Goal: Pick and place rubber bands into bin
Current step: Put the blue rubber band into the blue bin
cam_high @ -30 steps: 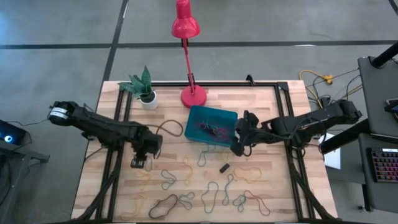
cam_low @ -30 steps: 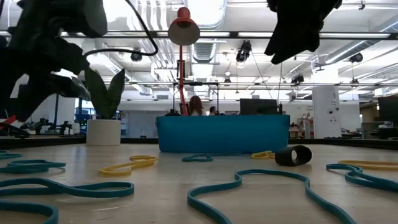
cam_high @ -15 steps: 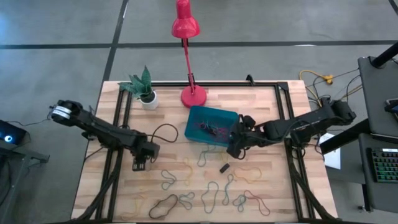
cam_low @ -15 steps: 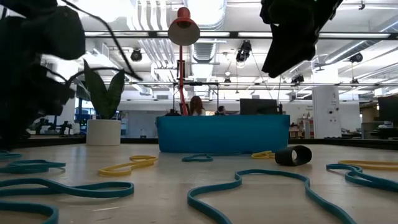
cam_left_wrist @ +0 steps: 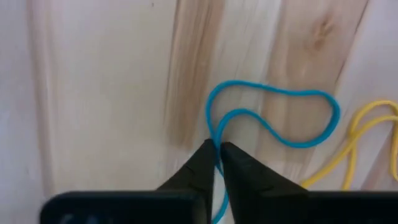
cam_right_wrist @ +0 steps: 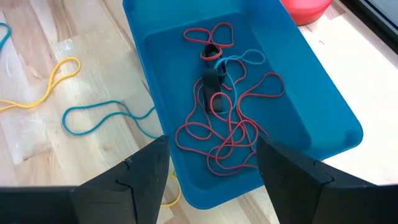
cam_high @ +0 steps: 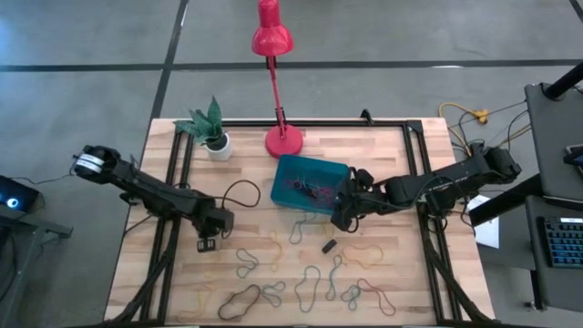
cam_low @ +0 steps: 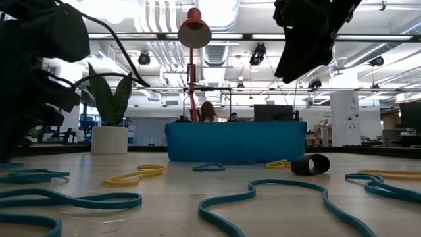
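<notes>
Pinching a thin blue band on the counter, our left claw is clamped; its tail hides below. Right claw gapes over the bin.

Left arm stretched from table's left edge toward middle, wrist bent down. My left gripper low at tabletop, fingers pressed together, blue rubber band pinched between tips. Right arm reaches in from right side, forearm roughly level, wrist tilted downward. My right gripper hangs above table, raised clear of surface, fingers spread wide, nothing between them.
</notes>
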### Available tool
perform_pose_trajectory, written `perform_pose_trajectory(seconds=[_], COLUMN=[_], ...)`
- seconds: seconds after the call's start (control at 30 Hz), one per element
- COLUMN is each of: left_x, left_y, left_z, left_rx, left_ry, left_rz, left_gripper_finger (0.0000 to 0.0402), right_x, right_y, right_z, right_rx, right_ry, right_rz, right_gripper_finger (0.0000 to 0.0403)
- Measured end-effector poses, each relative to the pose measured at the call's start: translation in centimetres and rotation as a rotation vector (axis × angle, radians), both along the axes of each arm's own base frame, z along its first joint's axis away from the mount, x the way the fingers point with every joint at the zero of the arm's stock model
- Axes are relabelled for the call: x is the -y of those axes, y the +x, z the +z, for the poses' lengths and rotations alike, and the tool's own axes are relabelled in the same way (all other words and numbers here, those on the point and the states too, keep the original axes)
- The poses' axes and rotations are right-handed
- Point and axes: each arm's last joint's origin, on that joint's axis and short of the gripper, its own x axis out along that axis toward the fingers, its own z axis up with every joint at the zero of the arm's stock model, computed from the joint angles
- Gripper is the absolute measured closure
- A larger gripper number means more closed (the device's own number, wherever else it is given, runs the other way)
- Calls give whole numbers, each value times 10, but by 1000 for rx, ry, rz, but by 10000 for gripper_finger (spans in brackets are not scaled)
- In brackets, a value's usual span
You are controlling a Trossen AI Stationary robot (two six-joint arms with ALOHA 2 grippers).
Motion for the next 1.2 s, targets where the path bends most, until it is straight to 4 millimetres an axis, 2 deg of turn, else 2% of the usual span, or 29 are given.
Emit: perform_pose_trajectory(seconds=[0.17,0.3,0.37,0.47,0.53,0.73,0.83,0.9,1.03,1.2], left_x=[2,3,2,-4,-10,-35,-47,-59,-82,-92], left_y=[7,21,37,40,49,66,80,90,115,156], left_z=[6,28,47,69,89,152,190,205,210,185], left_rx=[48,189,345,425,530,747,929,1003,1047,992], left_ry=[-2,13,52,140,207,426,496,536,472,317], left_rz=[1,13,44,60,79,83,59,56,38,-31], left_gripper_finger=[400,401,401,401,401,401,401,401,401,401], right_x=[0,0,0,1,1,1,1,1,1,2], right_y=[0,0,1,1,1,1,0,0,-2,-9], right_z=[0,0,0,0,0,0,0,0,0,4], right_rx=[1,2,5,8,8,14,12,13,18,13], right_ry=[0,1,1,2,4,17,21,28,48,70], right_rz=[0,-1,-1,-3,-5,-22,-28,-39,-69,-107], right_gripper_finger=[177,177,177,177,177,177,177,177,177,177])
